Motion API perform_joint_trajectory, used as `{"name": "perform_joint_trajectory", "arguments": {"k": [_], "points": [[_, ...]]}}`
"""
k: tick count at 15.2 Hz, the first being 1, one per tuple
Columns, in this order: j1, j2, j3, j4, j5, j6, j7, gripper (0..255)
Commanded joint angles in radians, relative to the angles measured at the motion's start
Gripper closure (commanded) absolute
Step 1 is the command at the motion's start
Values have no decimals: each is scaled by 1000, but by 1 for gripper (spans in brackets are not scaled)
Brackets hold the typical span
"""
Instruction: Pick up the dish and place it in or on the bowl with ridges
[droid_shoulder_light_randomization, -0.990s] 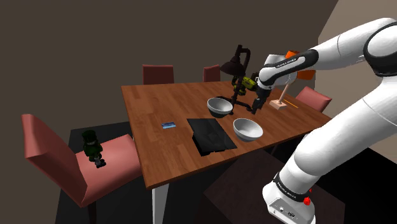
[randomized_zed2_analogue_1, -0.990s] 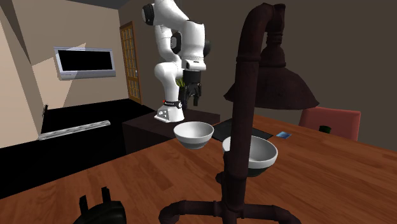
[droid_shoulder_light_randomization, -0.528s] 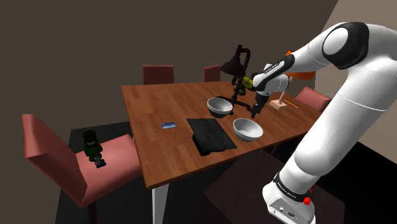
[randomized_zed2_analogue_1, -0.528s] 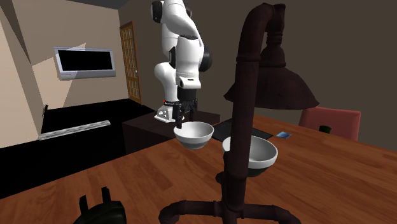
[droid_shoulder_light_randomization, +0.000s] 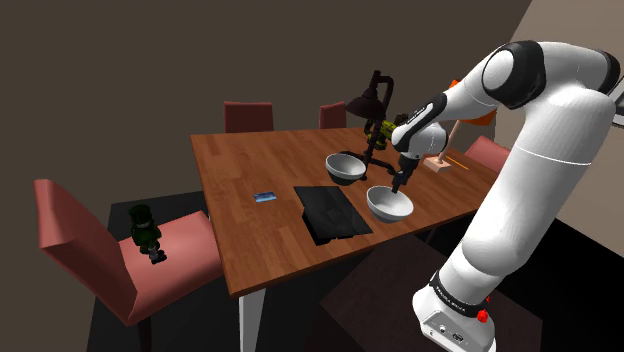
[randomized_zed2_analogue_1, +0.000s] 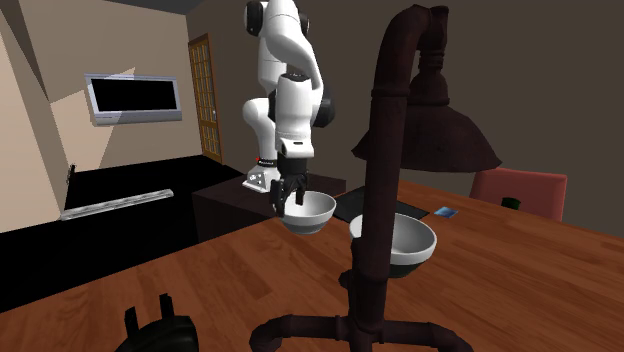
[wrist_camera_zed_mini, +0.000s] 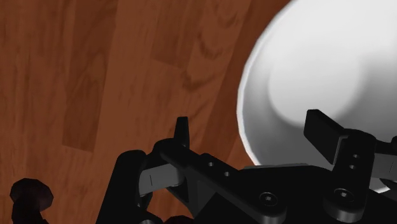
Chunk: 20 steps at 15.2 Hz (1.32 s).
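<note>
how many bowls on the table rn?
2. Near bowl sits at the gripper, beside the black mat; far bowl sits by the lamp. None seems hidden.

Dark lamp (droid_shoulder_light_randomization: 366, 105), black mat (droid_shoulder_light_randomization: 331, 212), blue card (droid_shoulder_light_randomization: 265, 196)

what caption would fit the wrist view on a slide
Open gripper straddling the rim of a white bowl on the wooden table
</note>
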<state>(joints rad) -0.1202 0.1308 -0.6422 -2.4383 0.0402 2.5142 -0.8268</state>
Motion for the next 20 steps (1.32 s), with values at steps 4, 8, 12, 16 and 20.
{"name": "perform_joint_trajectory", "arguments": {"k": [4, 8, 12, 16, 20], "points": [[-2, 7, 2, -1, 8, 7, -5, 0], [-2, 7, 2, -1, 8, 7, -5, 255], [-2, 7, 2, -1, 8, 7, -5, 255], [-2, 7, 2, -1, 8, 7, -5, 255], [9, -51, -14, 6, -50, -47, 34, 255]]}}
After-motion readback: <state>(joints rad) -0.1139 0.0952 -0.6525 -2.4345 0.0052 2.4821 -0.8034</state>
